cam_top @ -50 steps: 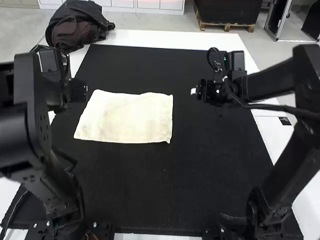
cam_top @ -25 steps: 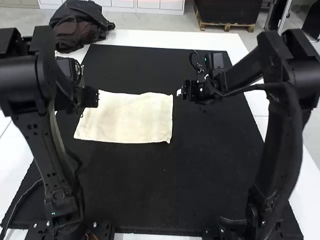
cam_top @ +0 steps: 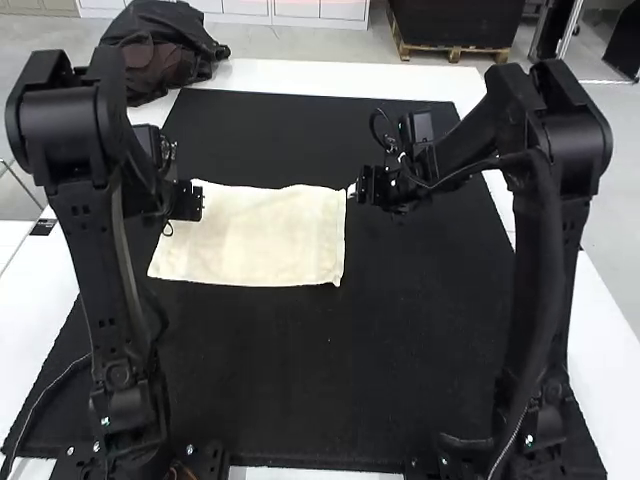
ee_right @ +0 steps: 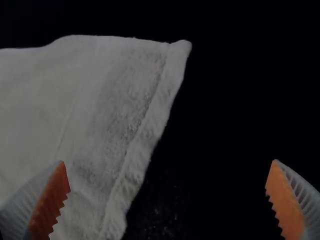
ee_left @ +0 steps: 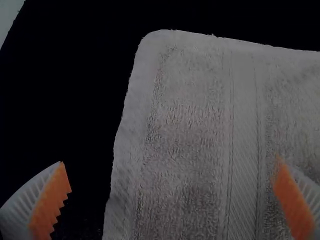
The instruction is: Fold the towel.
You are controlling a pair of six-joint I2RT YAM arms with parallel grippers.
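Two arms stand over the white table (cam_top: 300,75), the left arm (cam_top: 105,260) and the right arm (cam_top: 540,250), with a black mat (cam_top: 300,390) laid between them. From where I'm standing, the pale towel (cam_top: 255,235) lies on the mat's left half, spread fairly flat with slightly wavy edges; whether it is one layer or already doubled, I can't tell. Its long axis runs left to right, so a short side faces each arm.

The left gripper (ee_left: 171,161) is wide open at the towel's left side, towards the far end, holding nothing. The right gripper (ee_right: 168,161) matches it at the right side, its fingers also well apart and empty. Each is nearest its own far corner, so neither should need to reach across the middle.

What the coming move turns on, I'd say, is how each short side sits between its gripper's two fingers: one finger on the cloth side, the other over bare mat. Closing there should gather the hem, if both are low enough. My guess is that the far-left corner (ee_left: 161,40) and the far-right corner (ee_right: 181,49) get pinched, then carried together towards the near edge. A thin pinch could slip.
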